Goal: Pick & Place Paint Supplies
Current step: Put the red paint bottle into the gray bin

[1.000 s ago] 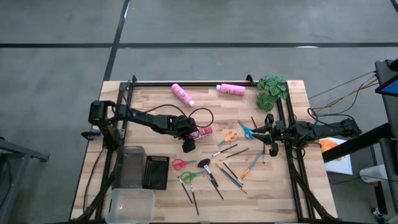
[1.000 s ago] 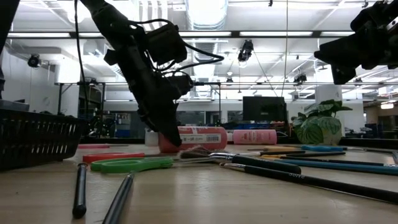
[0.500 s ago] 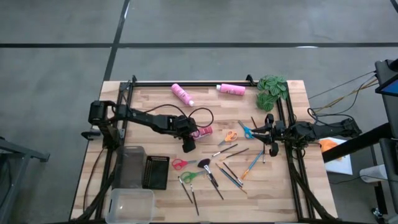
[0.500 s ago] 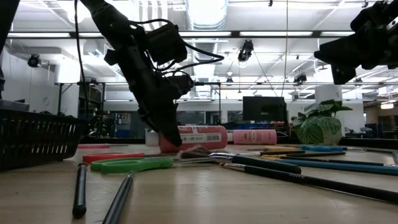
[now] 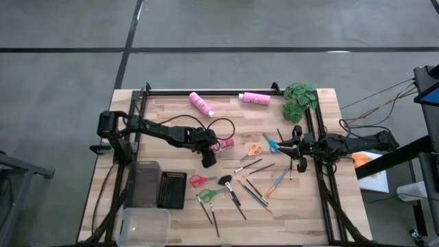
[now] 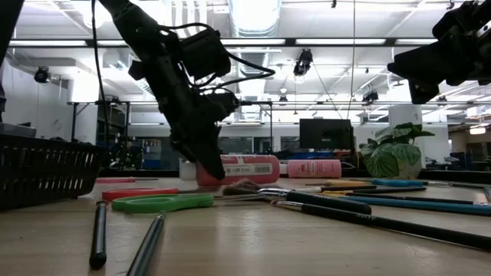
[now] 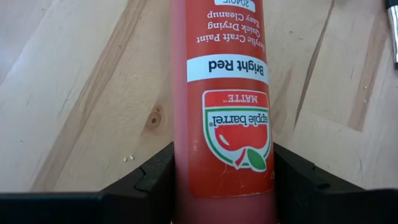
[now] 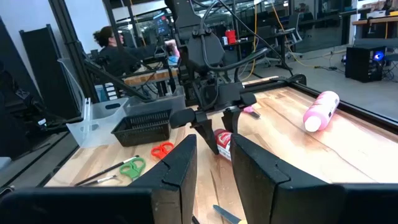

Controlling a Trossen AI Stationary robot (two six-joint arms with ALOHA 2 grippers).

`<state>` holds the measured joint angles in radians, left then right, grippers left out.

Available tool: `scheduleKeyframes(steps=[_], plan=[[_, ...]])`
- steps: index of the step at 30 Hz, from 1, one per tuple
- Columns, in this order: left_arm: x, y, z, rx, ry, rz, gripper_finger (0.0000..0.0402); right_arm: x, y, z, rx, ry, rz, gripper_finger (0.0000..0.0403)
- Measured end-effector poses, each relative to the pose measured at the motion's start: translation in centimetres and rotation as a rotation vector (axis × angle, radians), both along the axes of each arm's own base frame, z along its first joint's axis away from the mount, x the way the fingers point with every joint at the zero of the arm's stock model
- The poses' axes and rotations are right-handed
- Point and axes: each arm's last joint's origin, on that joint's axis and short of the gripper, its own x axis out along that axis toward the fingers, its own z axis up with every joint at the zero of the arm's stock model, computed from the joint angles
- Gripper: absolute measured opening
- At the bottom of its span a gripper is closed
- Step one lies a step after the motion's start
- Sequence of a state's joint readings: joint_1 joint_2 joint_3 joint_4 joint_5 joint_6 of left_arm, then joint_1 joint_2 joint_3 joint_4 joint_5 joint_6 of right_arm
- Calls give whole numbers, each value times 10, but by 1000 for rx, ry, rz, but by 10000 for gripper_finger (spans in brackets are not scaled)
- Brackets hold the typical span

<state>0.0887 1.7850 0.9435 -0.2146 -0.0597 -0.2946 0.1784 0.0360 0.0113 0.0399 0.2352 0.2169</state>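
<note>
Only the left wrist view reads the label: a Bright Red paint bottle [image 7: 225, 106] lies on the wooden table [image 5: 322, 206], a dark finger [image 7: 155, 177] tight against each side, so the left gripper [image 5: 209, 152] clasps it at mid-table. The right gripper [image 5: 300, 161] hovers near the right rail, jaws narrowly parted on nothing (seen from its wrist). Scissors [image 5: 199, 180] and brushes [image 5: 255, 193] crowd the front; bare wood remains toward the back rail.
</note>
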Motion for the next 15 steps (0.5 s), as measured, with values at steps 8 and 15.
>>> scheduleKeyframes(steps=[8, 15], plan=[[-9, -1, 36, -36, -95, 80, 195, 0, 0, 0, 0, 0, 0, 95], [-42, -6, 78, -118, -95, 281, 195, 0, 0, 0, 0, 1, 0, 95]])
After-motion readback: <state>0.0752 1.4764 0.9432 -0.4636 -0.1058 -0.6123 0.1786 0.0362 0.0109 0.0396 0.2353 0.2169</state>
